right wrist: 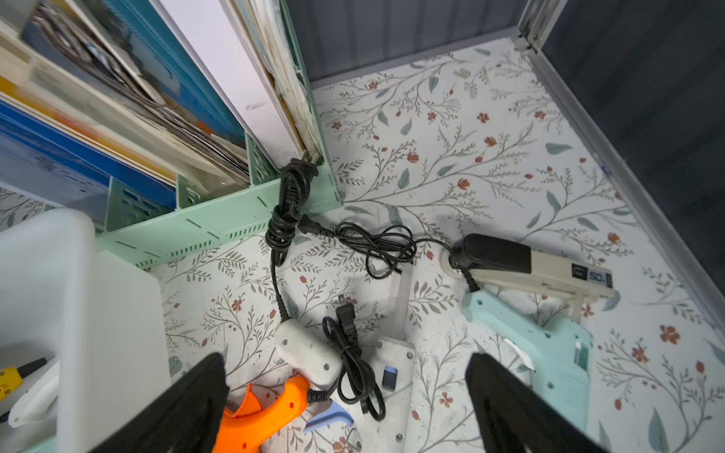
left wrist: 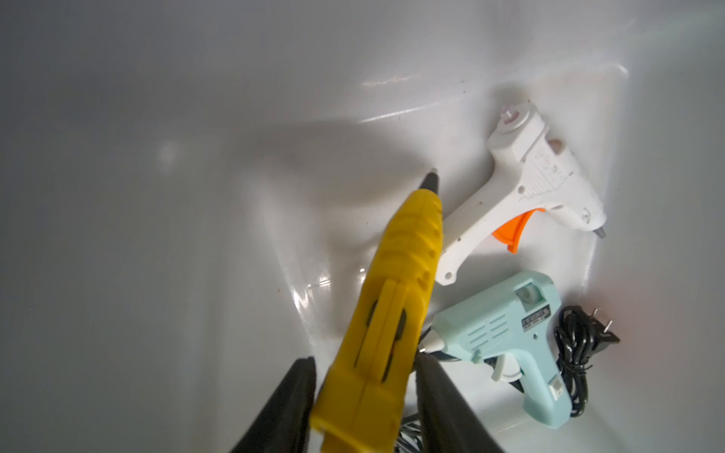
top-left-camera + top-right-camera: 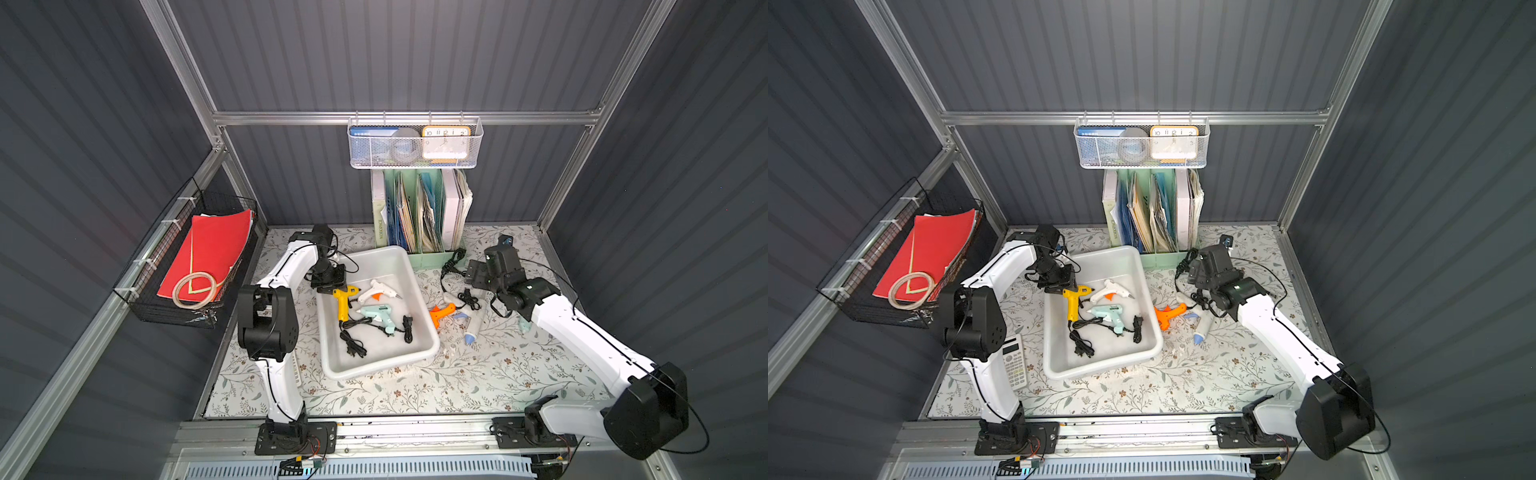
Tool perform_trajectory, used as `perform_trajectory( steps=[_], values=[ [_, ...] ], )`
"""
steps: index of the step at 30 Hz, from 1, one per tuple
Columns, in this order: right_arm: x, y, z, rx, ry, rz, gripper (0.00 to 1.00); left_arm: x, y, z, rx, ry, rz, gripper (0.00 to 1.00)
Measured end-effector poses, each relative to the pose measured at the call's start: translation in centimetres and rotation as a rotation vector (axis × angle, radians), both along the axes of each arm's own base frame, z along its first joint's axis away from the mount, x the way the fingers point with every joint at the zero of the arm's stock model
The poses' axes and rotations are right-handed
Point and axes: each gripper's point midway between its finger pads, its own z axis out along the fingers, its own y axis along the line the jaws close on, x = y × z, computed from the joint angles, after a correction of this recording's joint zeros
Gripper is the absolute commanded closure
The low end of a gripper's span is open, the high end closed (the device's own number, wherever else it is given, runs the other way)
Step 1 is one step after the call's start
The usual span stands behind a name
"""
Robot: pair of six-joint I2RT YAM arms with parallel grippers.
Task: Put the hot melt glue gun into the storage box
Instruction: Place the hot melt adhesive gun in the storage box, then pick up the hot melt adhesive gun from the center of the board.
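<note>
Left fingers point(image 2: 282, 408) astride ribbed yellow plastic glue gun point(image 2: 392, 298), grip unclear; right fingers point(image 1: 176, 408) wide apart.

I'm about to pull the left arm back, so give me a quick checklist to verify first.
1. Yellow glue gun within the storage box walls: ok.
2. Left gripper free of it: cannot tell; the fingers flank its body closely.
3. White glue gun and mint glue gun lying in the box: ok.
4. Right gripper open and empty: ok.
5. All guns boxed: not ok; at least the orange glue gun lies on the table outside the box.
</note>
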Motion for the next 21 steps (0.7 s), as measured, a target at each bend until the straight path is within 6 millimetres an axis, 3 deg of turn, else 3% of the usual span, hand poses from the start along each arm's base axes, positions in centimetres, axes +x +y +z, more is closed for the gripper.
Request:
perform_trajectory(
  steps=[8, 11, 13, 16, 21],
  values=[
    [-0.6, -2.7, -4.4, 0.112, 0.153, -0.094, 0.04, 0.6, 0.1, 0.1, 0.017, -0.021, 0.034, 0.17],
    [-0.8, -2.4, -5.9, 0.144, 0.212, -0.073, 0.09, 0.9, 0.2, 0.5, 0.023, -0.033, 0.049, 0.01],
    [-1.0, -1.5, -6.7, 0.17, 0.25, -0.036, 0.15, 1.1, 0.3, 1.4, 0.025, -0.055, 0.061, 0.0],
    [-1.4, 0.0, -7.8, 0.205, 0.316, 0.019, 0.21, 1.5, 0.3, 4.1, 0.015, -0.126, 0.079, 0.0],
    [-2.9, 3.2, -8.2, 0.231, 0.362, 0.081, 0.27, 2.0, -0.1, 10.8, -0.038, -0.325, 0.116, 0.0]
  ],
)
